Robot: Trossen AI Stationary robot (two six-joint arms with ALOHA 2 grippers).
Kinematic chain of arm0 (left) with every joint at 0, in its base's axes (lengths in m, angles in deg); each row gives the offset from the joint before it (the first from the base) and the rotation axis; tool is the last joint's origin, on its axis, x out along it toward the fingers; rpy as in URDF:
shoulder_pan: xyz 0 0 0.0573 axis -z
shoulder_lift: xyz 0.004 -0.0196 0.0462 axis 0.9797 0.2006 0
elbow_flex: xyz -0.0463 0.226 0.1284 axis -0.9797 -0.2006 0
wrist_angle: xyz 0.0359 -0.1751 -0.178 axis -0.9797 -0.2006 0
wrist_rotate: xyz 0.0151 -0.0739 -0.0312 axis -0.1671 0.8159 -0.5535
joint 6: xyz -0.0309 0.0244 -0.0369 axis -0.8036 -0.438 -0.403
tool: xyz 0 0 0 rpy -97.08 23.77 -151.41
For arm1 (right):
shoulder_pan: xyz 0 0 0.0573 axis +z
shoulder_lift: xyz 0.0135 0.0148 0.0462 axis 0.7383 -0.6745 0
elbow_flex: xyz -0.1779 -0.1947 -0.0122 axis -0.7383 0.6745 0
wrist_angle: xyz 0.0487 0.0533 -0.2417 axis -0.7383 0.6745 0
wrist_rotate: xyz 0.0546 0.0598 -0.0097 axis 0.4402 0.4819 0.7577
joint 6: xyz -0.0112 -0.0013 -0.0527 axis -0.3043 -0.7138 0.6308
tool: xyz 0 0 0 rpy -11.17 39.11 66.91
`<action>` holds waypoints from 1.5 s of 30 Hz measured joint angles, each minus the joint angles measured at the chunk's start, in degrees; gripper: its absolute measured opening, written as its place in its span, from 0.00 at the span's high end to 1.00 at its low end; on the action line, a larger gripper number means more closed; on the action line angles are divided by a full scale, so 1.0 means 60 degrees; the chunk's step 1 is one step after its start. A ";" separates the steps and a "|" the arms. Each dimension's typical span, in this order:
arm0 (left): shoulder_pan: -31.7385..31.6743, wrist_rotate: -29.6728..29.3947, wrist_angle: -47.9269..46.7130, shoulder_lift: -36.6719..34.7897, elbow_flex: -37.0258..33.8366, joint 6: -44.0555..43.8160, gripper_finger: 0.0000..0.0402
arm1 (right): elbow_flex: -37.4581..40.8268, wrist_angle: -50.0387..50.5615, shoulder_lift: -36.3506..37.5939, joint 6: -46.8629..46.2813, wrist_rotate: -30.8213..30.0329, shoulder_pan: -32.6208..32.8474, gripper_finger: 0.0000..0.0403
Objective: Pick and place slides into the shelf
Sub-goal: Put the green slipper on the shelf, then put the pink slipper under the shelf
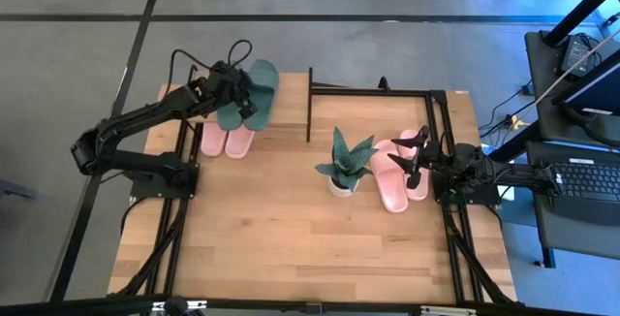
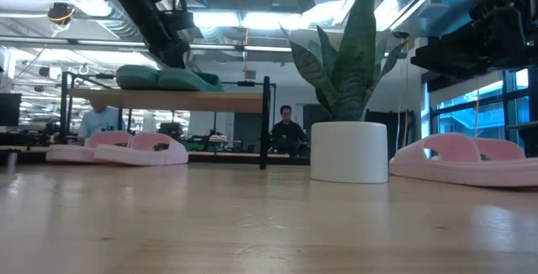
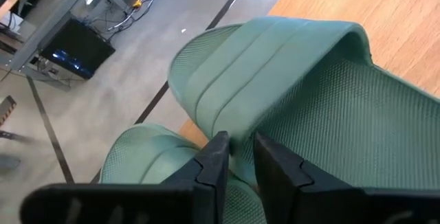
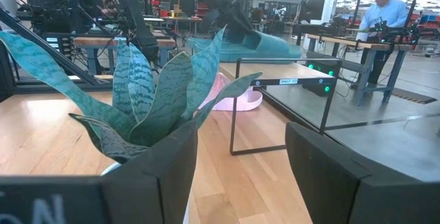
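Two dark green slides lie side by side on the shelf's light wooden top board, resting on their soles. My left gripper reaches over them from the table's left and is shut on one green slide. One pale pink pair lies on the table under the shelf's near edge. The other pink pair lies near the right edge. My right gripper hovers open above it and touches nothing. My left gripper pinches the green slide's side edge, where the strap meets the sole, between its two fingers. The fingers come from above, slanting down from the table's left. The slide rests on the shelf's top board, beside the other green slide.
A potted spiky plant in a white pot stands mid-table, between the shelf and the right pink pair. Black frame rails run along the far and right edges. Bare wood lies toward the near edge. People show in the room behind.
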 joint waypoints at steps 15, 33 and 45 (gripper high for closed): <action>0.0240 0.0504 -0.0031 -0.0004 0.0000 -0.0316 0.68 | 0.0000 0.0000 0.0000 0.0004 -0.0002 0.0002 0.45; 0.0801 0.0429 -0.0368 -0.0335 0.0007 -0.0339 0.40 | 0.0000 0.0000 0.0000 0.0011 -0.0002 -0.0002 0.45; 0.2028 0.0390 -0.0378 -0.1738 0.0007 -0.0599 0.40 | 0.0000 0.0000 0.0000 -0.0037 -0.0002 -0.0002 0.45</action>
